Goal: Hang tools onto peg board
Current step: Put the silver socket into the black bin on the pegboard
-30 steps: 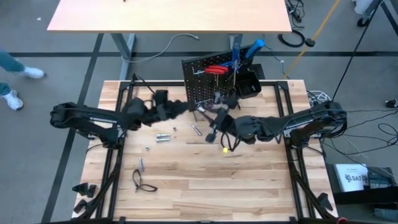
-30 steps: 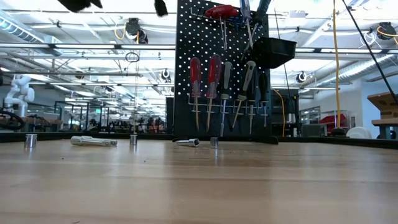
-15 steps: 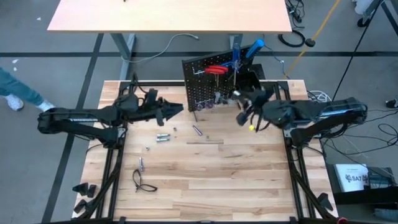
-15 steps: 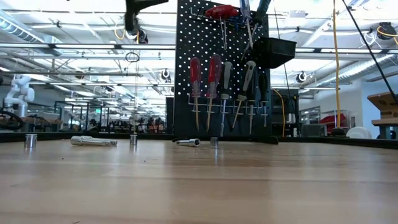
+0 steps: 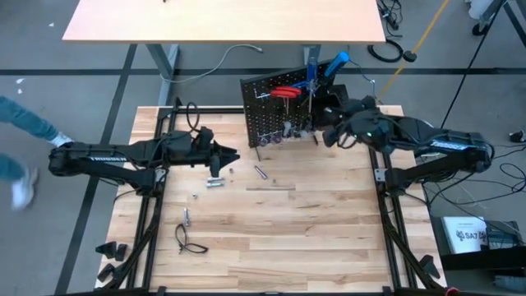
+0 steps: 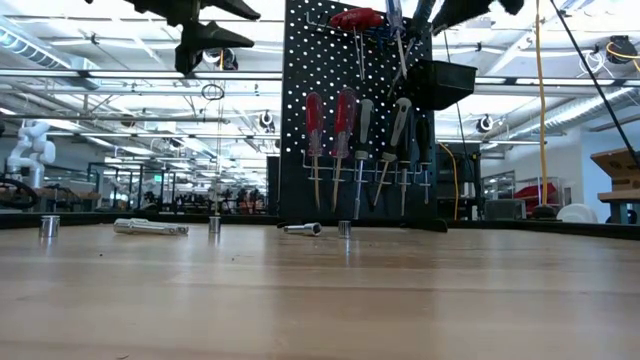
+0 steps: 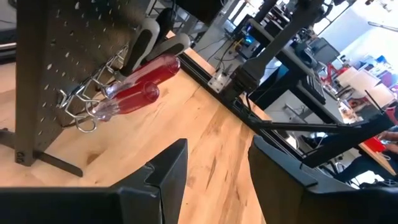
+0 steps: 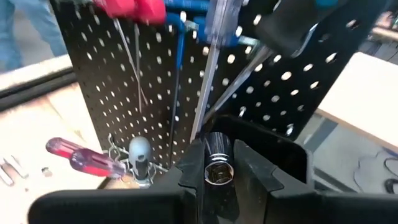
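1. The right gripper (image 8: 217,163) holds a small silver socket (image 8: 217,158) upright, its fingers (image 8: 190,171) clamped on either side of it with its hollow end facing the wrist camera.
2. Just beyond those fingertips stands the peg board (image 8: 292,78), and a small black bin (image 8: 283,149) sits directly behind the socket.
3. In the high view the right gripper (image 5: 325,134) is at the board's right end, beside the black bin (image 5: 329,108).
4. Ahead of the right fingers, a red T-handle tool (image 8: 130,9) and a blue T-handle key (image 8: 181,23) hang high on the board, with a clear-handled screwdriver (image 8: 217,37) between them and the bin.
5. Lower on the board, to one side of the right fingers, a red-handled screwdriver (image 8: 81,157) sits in the silver hook rail (image 8: 118,152).
6. The left gripper (image 7: 214,171) has its fingers (image 7: 168,171) apart with nothing between them; bare worktop (image 7: 211,143) shows through the gap.
7. Beyond the left fingertips, two red screwdriver handles (image 7: 140,81) and grey handles (image 7: 155,40) rest in the rail on the peg board (image 7: 56,56).
8. In the high view the left gripper (image 5: 230,154) hovers just left of the board's foot, with loose silver bits (image 5: 215,182) on the worktop (image 5: 271,238) near it.
9. The low view shows the screwdrivers (image 6: 365,125) hanging in a row on the board.
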Motion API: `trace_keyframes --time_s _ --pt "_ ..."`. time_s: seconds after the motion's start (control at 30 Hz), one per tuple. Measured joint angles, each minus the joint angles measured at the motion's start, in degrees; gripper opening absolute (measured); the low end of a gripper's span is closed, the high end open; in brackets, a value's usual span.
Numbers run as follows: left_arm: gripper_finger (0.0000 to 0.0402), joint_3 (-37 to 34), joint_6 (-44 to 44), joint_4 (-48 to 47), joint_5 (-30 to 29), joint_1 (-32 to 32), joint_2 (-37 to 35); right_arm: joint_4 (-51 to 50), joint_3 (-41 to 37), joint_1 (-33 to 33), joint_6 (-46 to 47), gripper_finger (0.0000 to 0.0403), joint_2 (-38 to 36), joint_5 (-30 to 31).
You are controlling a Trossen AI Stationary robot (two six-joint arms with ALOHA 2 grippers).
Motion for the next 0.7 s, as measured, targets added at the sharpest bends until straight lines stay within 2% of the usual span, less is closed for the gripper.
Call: trace_keyframes --time_s 0.1,0.23,0.53,0.7 --pt "0.0171 0.0 -0.02 -0.07 -0.15 0.01 0.02 0.02 0.0 -2.83 -1.06 0.0048 1.4 -3.31" --pt "0.0171 0.0 -0.07 -0.18 0.5 -0.02 0.02 -0.08 0.0 -5.54 -1.02 0.0054 2.95 -4.74" --pt "0.0171 0.0 -0.15 -0.91 2.21 -3.05 0.0 -0.13 0.0 -7.45 1.61 0.0223 3.04 -4.48" --pt "0.0171 0.0 0.04 -4.25 2.19 -4.69 -0.02 -0.11 0.0 -7.43 1.74 0.0262 3.01 -4.5"
